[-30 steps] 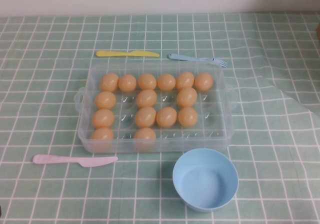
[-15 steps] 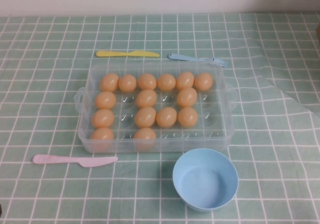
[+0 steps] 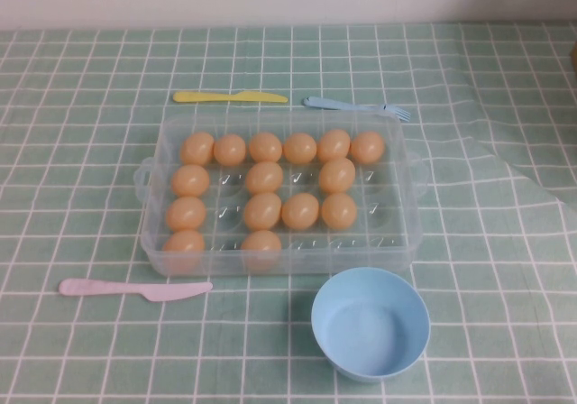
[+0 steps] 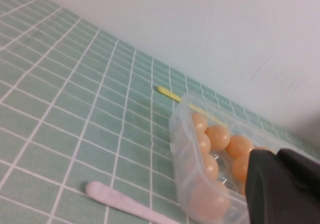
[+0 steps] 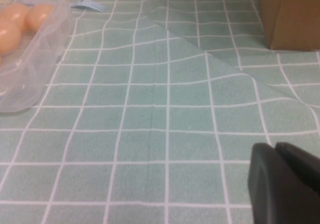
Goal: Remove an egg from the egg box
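The clear plastic egg box (image 3: pixel 279 261) stands in the middle of the table with several orange-tan eggs in its cells, such as the eggs (image 3: pixel 299 211) in the third row. Neither gripper shows in the high view. In the left wrist view my left gripper (image 4: pixel 277 155) is shut and empty, hanging beside the left end of the egg box (image 4: pixel 181 134), apart from its eggs (image 4: pixel 218 136). In the right wrist view my right gripper (image 5: pixel 275 146) is shut and empty over bare cloth, well to the right of the egg box (image 5: pixel 30 79).
A light blue bowl (image 3: pixel 370 323) sits in front of the box. A pink knife (image 3: pixel 135 289) lies at front left, a yellow knife (image 3: pixel 230 97) and a blue fork (image 3: pixel 356 106) behind the box. A brown box (image 5: pixel 290 14) stands at far right near a cloth fold.
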Robot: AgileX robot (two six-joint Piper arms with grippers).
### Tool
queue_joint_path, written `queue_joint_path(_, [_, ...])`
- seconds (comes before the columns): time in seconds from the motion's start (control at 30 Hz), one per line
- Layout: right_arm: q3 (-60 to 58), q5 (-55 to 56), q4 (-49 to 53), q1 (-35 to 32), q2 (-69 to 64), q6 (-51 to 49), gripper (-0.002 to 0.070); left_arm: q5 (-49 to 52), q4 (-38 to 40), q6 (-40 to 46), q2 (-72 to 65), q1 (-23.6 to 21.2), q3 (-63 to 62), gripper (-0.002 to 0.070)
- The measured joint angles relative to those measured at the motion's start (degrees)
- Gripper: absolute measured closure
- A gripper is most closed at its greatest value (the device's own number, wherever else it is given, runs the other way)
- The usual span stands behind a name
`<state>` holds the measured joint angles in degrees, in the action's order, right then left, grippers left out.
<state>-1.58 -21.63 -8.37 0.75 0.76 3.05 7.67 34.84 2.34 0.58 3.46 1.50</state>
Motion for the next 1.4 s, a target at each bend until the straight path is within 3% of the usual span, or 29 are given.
queue_joint_path(0.13, [0.00,0.00,0.00,0.00,0.00,0.00,0.0694,0.55,0.73,-0.10,0.00,0.00,-0.45,0.0678])
queue_joint_path(0.3, [0.00,0.00,0.00,0.00,0.00,0.00,0.0694,9.82,-2.76,-0.10,-3.93,0.00,-10.39,0.0678])
queue_joint_path(0.5, [0.00,0.00,0.00,0.00,0.00,0.00,0.0694,27.89,-11.84,0.05,-21.30,0.00,-27.79,0.0678])
queue_joint_path(0.67, [0.00,0.00,0.00,0.00,0.00,0.00,0.0694,40.14,-14.05,6.99,-37.36,0.00,-38.99,0.0678])
queue_joint_path(0.87, [0.00,0.00,0.00,0.00,0.00,0.00,0.0694,45.27,-14.18,12.75,-54.49,0.50,-49.92,0.0678])
queue_joint_path(1.1, [0.00,0.00,0.00,0.00,0.00,0.00,0.0694,47.08,-17.53,13.25,-73.12,10.26,-62.32,0.0678])
queue_joint_path(1.4, [0.00,0.00,0.00,0.00,0.00,0.00,0.0694,56.01,-30.32,5.45,-89.78,23.92,-76.81,0.0678])
